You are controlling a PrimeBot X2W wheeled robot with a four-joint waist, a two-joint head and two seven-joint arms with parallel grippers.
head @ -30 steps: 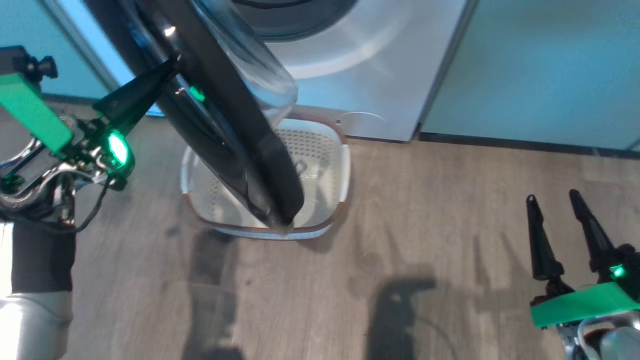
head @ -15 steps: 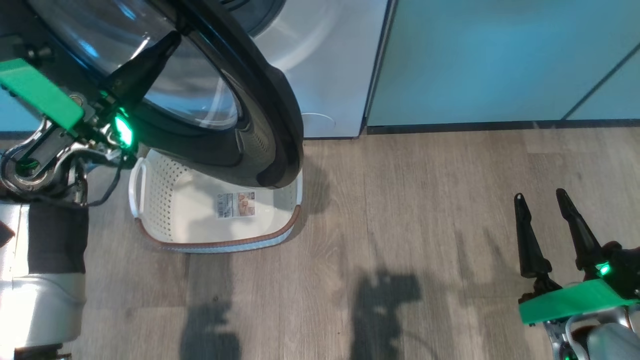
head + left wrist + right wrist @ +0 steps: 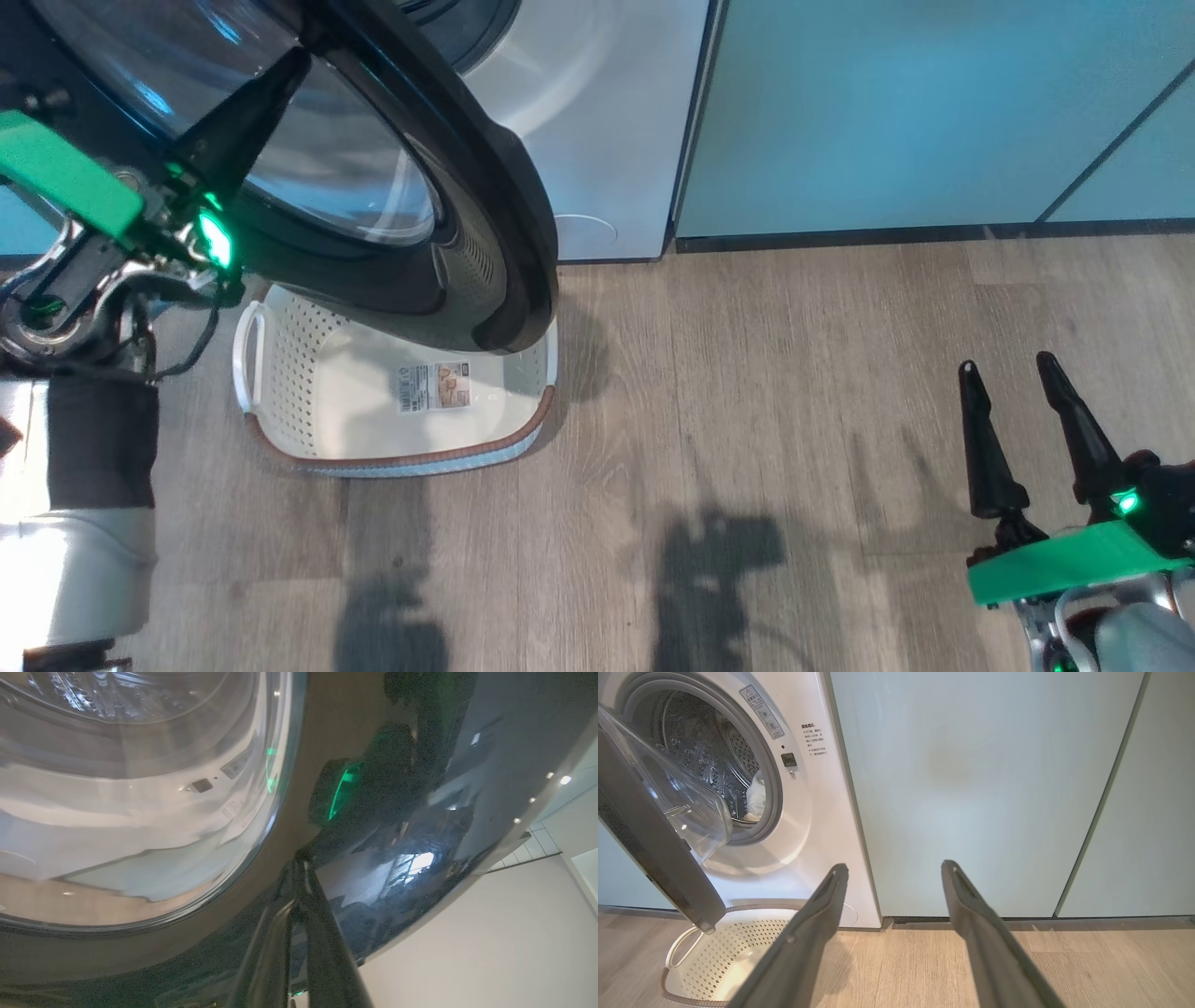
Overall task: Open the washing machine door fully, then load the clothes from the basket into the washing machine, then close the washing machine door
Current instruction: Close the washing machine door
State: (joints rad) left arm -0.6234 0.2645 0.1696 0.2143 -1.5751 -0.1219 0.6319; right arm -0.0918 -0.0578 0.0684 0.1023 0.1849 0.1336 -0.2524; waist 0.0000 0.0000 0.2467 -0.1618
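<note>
- Since a second ago my head view has swung, and the washing machine door (image 3: 485,215) has turned from edge-on to showing me its glass face.
- Left tool (image 3: 294,63): fingers pinched together, holding nothing, tip pressed on the door's glossy black rim.
- The basket (image 3: 289,364) sits empty on the floor under the door.
- The clothes (image 3: 756,795) lie inside the washing machine (image 3: 607,121).
- I judge I'm on the closing step, so I'd push steadily along the door's arc and watch for the tip skidding.
- Right tool (image 3: 1006,366): fingers spread wide, empty, well off to the right.
</note>
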